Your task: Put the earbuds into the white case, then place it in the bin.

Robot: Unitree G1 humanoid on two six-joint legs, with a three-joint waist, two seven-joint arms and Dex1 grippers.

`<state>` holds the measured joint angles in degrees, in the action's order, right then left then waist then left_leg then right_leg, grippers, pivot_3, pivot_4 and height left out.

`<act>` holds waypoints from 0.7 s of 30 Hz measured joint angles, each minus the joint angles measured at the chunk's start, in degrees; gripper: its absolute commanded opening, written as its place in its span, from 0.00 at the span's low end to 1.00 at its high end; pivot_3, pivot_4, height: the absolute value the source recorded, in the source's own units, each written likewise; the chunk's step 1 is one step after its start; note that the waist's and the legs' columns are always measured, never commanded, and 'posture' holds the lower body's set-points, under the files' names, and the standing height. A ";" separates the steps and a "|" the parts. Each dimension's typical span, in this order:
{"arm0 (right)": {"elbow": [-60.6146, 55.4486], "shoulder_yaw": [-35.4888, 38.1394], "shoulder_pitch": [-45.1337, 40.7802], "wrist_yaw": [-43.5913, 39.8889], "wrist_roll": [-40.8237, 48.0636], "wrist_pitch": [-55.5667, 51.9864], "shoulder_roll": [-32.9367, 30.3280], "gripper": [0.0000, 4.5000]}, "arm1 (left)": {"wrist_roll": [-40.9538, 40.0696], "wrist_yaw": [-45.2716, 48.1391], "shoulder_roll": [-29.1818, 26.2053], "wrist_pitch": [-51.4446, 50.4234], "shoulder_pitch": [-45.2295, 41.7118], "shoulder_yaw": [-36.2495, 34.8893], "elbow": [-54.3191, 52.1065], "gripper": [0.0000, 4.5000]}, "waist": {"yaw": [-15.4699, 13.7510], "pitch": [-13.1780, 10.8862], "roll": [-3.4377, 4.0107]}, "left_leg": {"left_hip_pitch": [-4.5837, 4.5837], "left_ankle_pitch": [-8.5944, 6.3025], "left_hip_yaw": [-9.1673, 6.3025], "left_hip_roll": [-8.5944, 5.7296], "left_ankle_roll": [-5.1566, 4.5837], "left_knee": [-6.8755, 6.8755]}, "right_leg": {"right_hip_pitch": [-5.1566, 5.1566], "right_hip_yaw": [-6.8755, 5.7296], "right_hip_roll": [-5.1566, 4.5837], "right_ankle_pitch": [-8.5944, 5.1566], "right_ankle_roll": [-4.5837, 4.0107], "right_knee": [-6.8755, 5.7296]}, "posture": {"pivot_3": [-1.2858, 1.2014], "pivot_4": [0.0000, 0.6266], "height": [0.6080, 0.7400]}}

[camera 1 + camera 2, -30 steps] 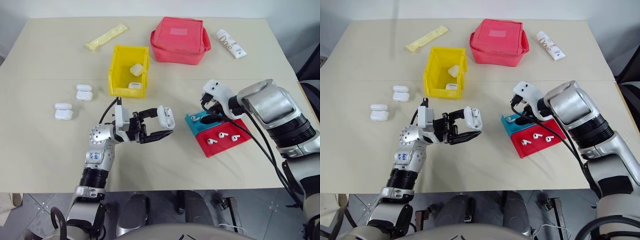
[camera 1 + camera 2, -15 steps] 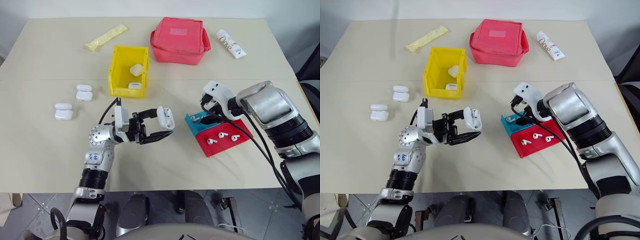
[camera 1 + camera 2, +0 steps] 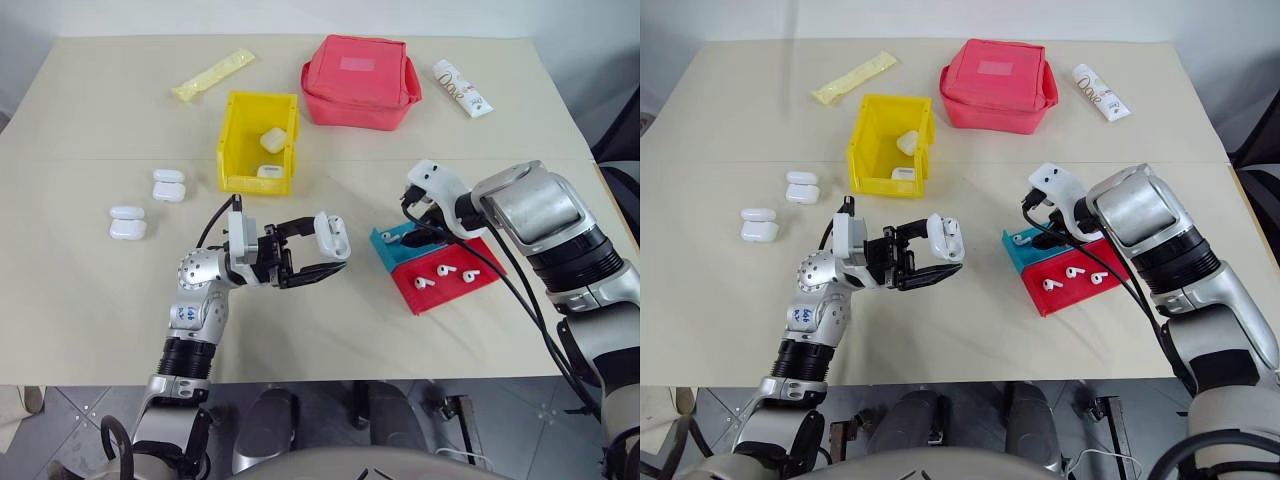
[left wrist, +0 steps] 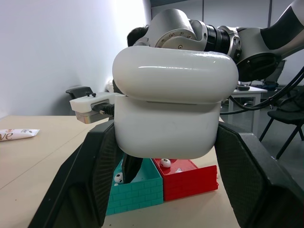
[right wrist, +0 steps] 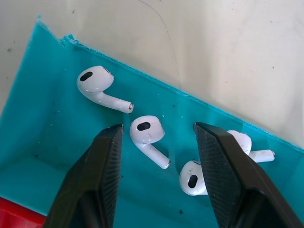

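My left pincer [image 3: 322,251] is clamped on a white case [image 3: 333,234], holding it above the bench [image 3: 90,140], roughly mid-front; the case's lid sits wide open. My right pincer [image 5: 156,156] hangs over the teal tray [image 5: 42,137], fingers [image 5: 102,166] spread partway, an earbud [image 5: 147,130] lying between them, not gripped. Three more earbuds rest in the same tray. The red tray [image 3: 450,283] beside it holds three others. The yellow bin [image 3: 258,142] stands farther back, with two cases inside. Two more cases [image 3: 168,184] lie on the bench left of the bin.
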<state>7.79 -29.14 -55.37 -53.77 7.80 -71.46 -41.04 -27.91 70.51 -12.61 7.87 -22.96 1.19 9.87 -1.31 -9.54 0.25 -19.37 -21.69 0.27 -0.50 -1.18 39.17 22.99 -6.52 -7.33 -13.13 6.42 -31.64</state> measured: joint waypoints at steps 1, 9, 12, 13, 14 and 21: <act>0.00 -0.01 0.00 0.02 -0.06 -0.11 -0.02 0.35 | 0.00 -0.01 -0.02 0.00 0.00 0.00 0.00 0.61 | 0.01 0.00 0.00 | 0.00 0.00 0.00 0.00 0.00 0.00 | 0.00 0.00 0.00 0.00 0.00 0.00 | 0.52 0.24 1.00; -1.14 -0.58 0.08 -0.16 -0.01 -1.00 -0.46 0.11 | 0.00 -0.09 -0.22 0.00 -0.01 0.00 0.01 0.61 | 0.11 0.01 0.01 | 0.01 0.00 0.00 0.02 0.00 0.00 | 0.00 0.00 0.02 0.00 -0.01 0.01 | 0.52 0.24 1.00; -3.73 -0.47 1.41 -0.93 0.56 -0.33 -1.51 0.11 | 0.00 0.07 -0.48 -0.06 -0.01 -0.02 0.02 0.61 | 0.06 0.01 0.01 | -0.01 0.00 -0.01 0.02 0.00 0.00 | 0.00 -0.01 0.01 0.00 -0.01 0.02 | 0.52 0.24 1.00; -5.02 -0.06 2.20 -1.20 0.90 -0.08 -1.69 0.11 | 0.00 0.15 -0.57 -0.16 -0.02 0.00 0.01 0.61 | 0.08 0.01 0.01 | -0.01 -0.01 -0.01 0.02 0.00 0.00 | 0.00 -0.01 0.01 0.00 0.00 0.02 | 0.52 0.24 1.00; -6.73 0.48 3.22 -1.59 1.73 0.27 -2.02 0.11 | 0.00 0.25 -0.59 -0.30 -0.02 0.05 0.01 0.61 | 0.07 0.01 0.01 | -0.02 -0.01 0.00 0.02 0.00 0.00 | 0.00 -0.01 0.02 0.00 0.00 0.02 | 0.52 0.24 1.00; -16.85 11.00 9.36 -2.11 6.57 5.27 -4.21 0.11 | -0.04 1.88 -0.66 -1.05 -0.33 0.39 0.36 0.61 | -0.16 0.00 0.03 | -0.06 -0.01 -0.01 0.01 0.00 0.00 | 0.01 -0.03 0.01 0.00 0.01 0.05 | 0.52 0.24 1.00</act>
<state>-9.06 -18.14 -46.00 -55.88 14.37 -66.19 -45.24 -27.95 72.39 -13.27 6.82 -23.29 1.57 10.23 -1.46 -9.54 0.27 -19.42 -21.70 0.26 -0.49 -1.18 39.16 23.00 -6.54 -7.32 -13.13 6.43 -31.59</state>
